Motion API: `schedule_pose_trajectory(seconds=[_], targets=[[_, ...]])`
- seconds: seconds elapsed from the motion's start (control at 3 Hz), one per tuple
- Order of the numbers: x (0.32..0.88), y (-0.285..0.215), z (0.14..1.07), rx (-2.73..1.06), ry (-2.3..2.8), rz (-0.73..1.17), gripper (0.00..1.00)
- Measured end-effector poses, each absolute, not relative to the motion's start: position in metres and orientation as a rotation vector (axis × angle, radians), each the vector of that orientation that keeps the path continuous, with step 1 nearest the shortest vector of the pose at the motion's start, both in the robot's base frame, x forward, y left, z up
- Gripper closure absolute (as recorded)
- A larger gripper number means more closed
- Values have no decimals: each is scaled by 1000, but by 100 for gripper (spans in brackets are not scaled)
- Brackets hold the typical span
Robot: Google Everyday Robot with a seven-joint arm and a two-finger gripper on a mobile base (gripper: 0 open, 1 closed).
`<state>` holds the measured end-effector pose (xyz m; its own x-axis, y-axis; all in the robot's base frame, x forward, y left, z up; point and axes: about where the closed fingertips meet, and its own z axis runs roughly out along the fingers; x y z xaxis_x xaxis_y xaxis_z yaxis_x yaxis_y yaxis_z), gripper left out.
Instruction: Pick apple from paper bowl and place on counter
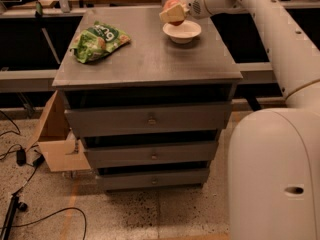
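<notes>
The robot's 2-finger hand [173, 15] is clenched on the small round red-orange apple [171, 5], holding it just above the shallow white paper bowl [189, 35], likely to clear its rim before setting it on the dull grey metal surface [150, 59].

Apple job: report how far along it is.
Done: the apple is out of the bowl, which looks empty. In hand: the gripper is shut on the apple, holding it in the air just above the bowl's left rim. Left: set the apple on the counter and let go; there is bare top between the bowl and the snack bag.
</notes>
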<state>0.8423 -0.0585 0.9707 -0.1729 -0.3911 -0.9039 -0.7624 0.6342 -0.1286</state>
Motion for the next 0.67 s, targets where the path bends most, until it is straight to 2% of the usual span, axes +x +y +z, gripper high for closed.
schedule_pose_trajectory(seconds=[0.67], targets=[[794,-21,962,-1245,1678,373,100]])
